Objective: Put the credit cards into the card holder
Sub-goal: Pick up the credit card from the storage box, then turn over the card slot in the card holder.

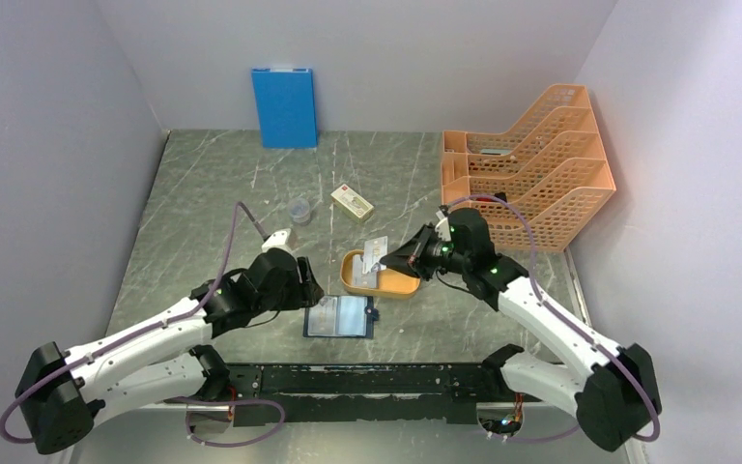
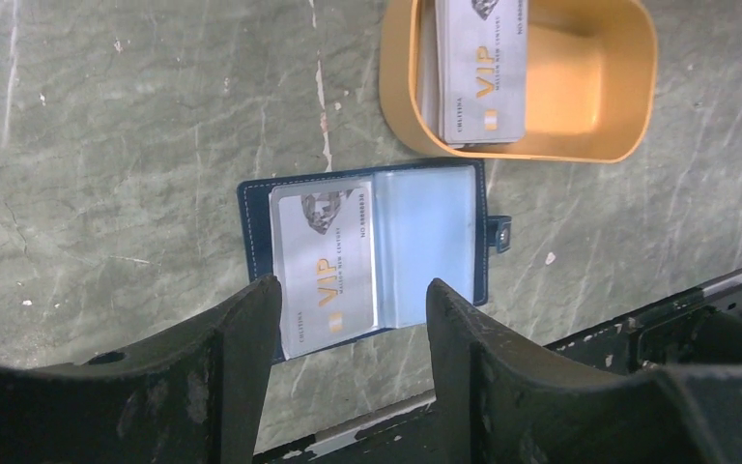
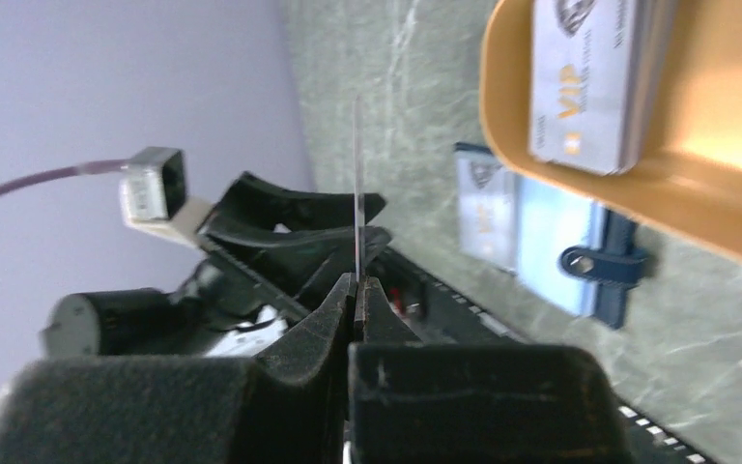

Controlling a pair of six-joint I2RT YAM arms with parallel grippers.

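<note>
Our right claw (image 3: 357, 282) is shut tight on one credit card (image 3: 358, 174), held up in the air past the far side of the card holder (image 2: 367, 253). It nips only one thin edge, so we think the card could slip or twist on the way down. Our left claw (image 2: 353, 290) hangs by the card holder's far left corner, spread wide and holding nothing. Nothing pins the card holder down, so a push on a pocket could slide it away.

The card holder lies open and flat, dark blue outside and light blue inside. A first card (image 2: 327, 266), pale grey with gold VIP letters, sits in the pocket away from the tab. The pocket by the tab is empty. A pile of cards (image 2: 483, 77) waits in the orange tray (image 2: 398, 97) just beside the card holder's far edge.
</note>
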